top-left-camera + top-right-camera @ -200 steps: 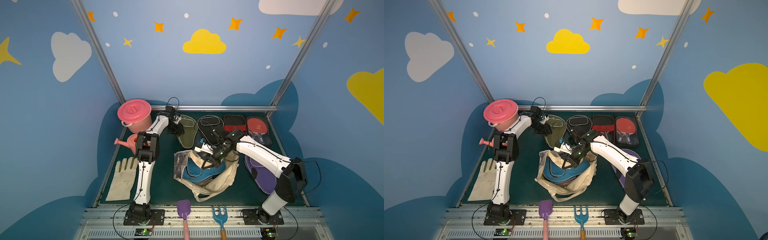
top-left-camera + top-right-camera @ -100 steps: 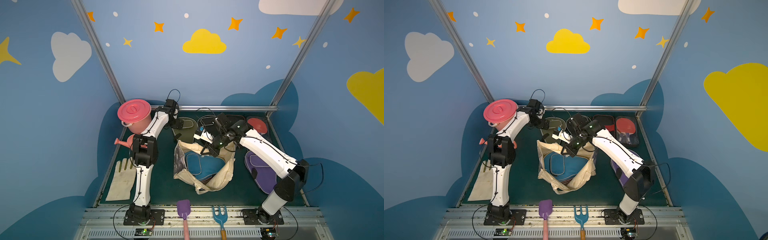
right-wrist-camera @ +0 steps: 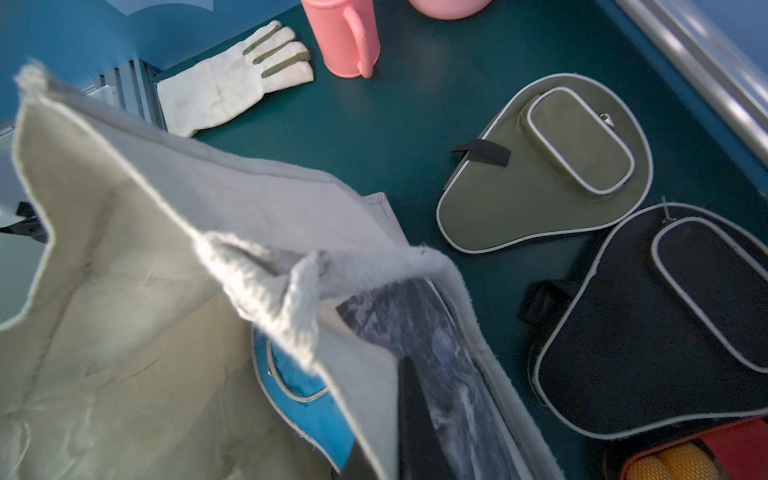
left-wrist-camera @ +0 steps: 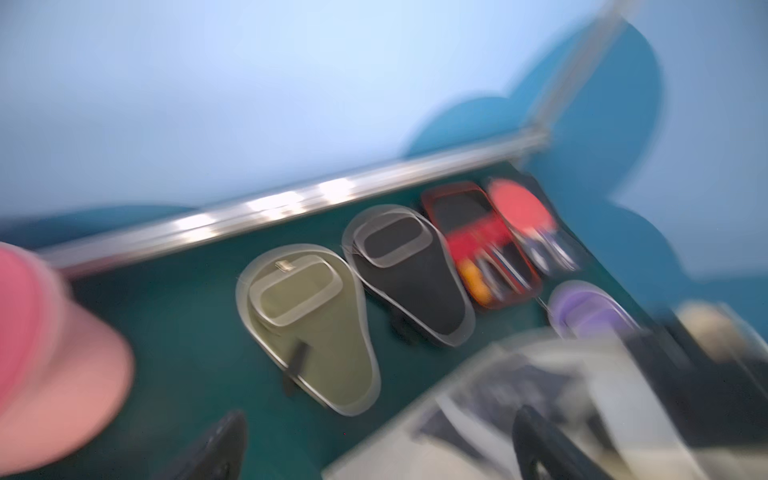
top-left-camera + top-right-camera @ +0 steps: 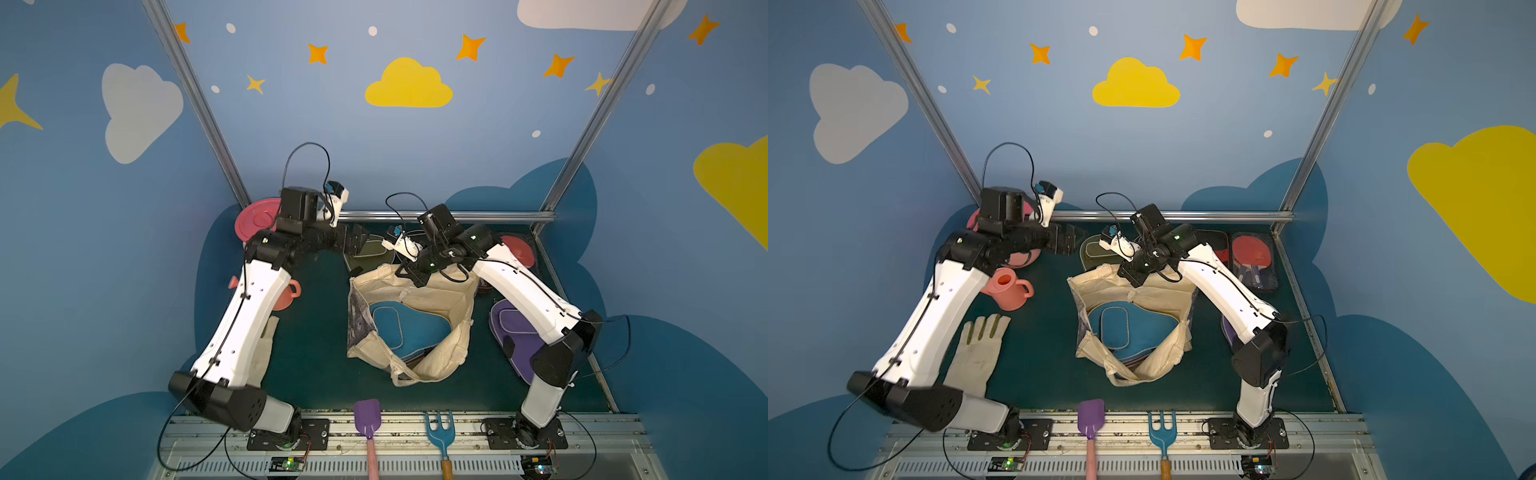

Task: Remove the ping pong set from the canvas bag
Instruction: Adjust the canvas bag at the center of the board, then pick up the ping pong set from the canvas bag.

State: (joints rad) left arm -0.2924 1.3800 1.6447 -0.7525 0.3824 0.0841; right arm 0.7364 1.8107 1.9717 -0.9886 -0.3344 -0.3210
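On the left, the left fingers point(image 4: 224, 444) stand wide apart and hold nothing. A second ago we saw them low on the olive case point(image 4: 316, 328); since then that arm has risen clear and hangs over the tabletop point(image 5: 316, 332), just left of the case and in front of the pink bucket point(image 5: 255, 216). The olive case lies flat by the back rail, long axis front to back, pocket end toward the rail.

Next comes the canvas bag point(image 5: 432, 291), mid-tabletop, mouth up, its grey-purple printed side facing left; the print is too smeared for us to read. A second ago the bag slumped; now its rear rim is drawn up and the mouth gapes squarer. The right fingers point(image 3: 411, 399) are pinched shut on that rear rim. Inside, the blue case point(image 5: 399, 328) lies flat on something reddish-brown, its piped pocket running front to back; the walls hide its ends.

Further right, the black case point(image 3: 644, 353) lies beside the olive one on the same heading. Then come two dark flat packs point(image 4: 478, 249), the second showing a red paddle, and the purple case point(image 5: 515, 328) partly under the right arm.
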